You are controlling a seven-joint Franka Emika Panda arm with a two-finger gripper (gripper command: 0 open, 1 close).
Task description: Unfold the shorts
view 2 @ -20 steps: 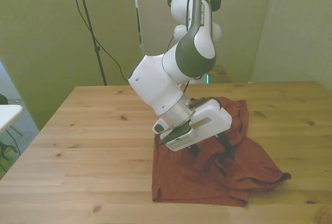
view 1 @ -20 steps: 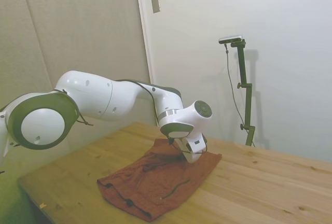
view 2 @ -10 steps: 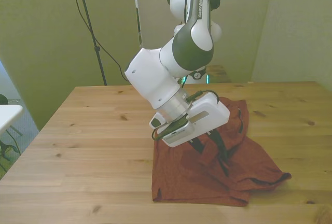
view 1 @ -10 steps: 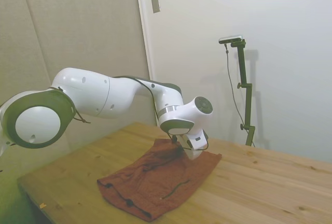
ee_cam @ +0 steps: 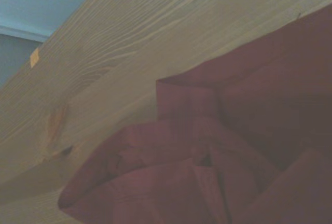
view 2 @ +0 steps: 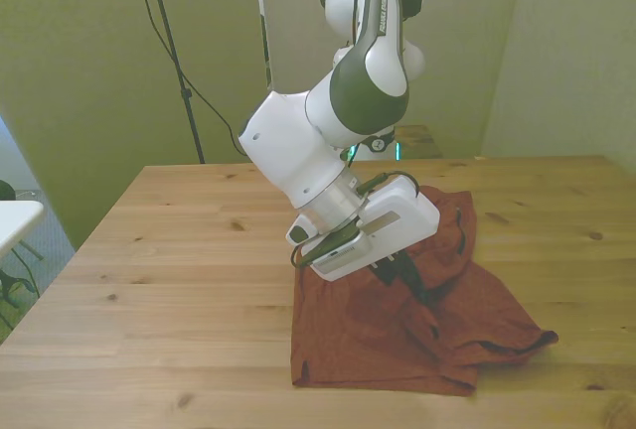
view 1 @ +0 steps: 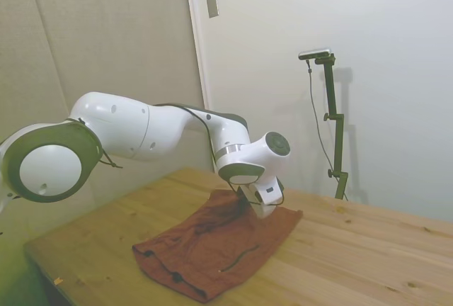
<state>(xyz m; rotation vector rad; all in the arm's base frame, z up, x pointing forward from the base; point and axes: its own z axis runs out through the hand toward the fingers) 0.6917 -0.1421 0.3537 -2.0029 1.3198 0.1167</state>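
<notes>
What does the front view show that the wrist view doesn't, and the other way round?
Only the front view shows the whole shorts spread over the table, their dark trim along the near edge, and the gripper low over the middle of the fabric, where the cloth looks bunched under it. Only the wrist view shows that bunching close up: a raised fold of the cloth, and a dark knot in the wood near it. Both show rust-red fabric lying on bare wood.
</notes>
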